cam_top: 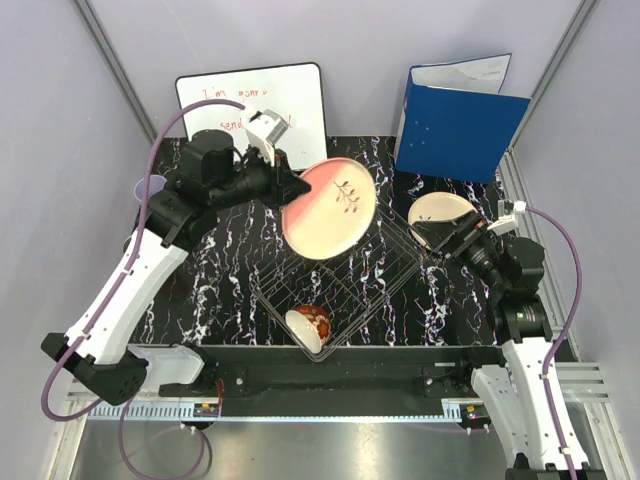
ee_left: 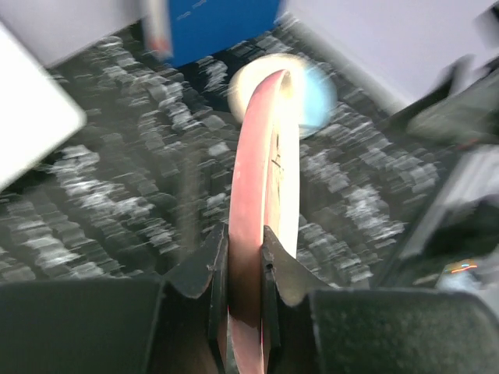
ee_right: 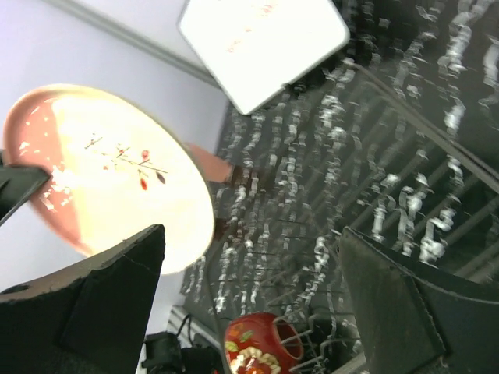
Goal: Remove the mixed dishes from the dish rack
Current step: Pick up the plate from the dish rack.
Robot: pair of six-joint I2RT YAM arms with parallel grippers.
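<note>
While the left gripper [cam_top: 297, 192] is clamped on the rim of a cream-pink plate [cam_top: 328, 208], the plate stands on edge, tilted, over the far left corner of the dish rack [cam_top: 345, 290]. Its twig-drawn face is turned towards the rack's right side. In the left wrist view the two fingers [ee_left: 212, 269] pinch the plate's [ee_left: 261, 156] pink edge from both sides, with the rest of the disc rising straight ahead of them.

The right gripper [cam_top: 447, 240] hangs just off the rack's right side with its jaws spread wide and nothing between them. From its own camera the right gripper [ee_right: 251, 234] frames the rack's wires and looks across at the raised plate [ee_right: 101, 171].

A second plate [cam_top: 440, 210] lies on the black marbled surface [cam_top: 220, 260] just past the rack's far right corner, its near edge covered by the right gripper in the top view.

Inside the rack, at its near edge, a small cream-and-brown bowl [cam_top: 310, 326] lies tipped on its side.

A lavender tumbler [cam_top: 150, 187] stands well to the rack's left, partly hidden by the left arm [cam_top: 140, 275].

Behind the rack a whiteboard [cam_top: 250, 105] leans on the far left, and a blue folder [cam_top: 455, 125] stands on the far right.
</note>
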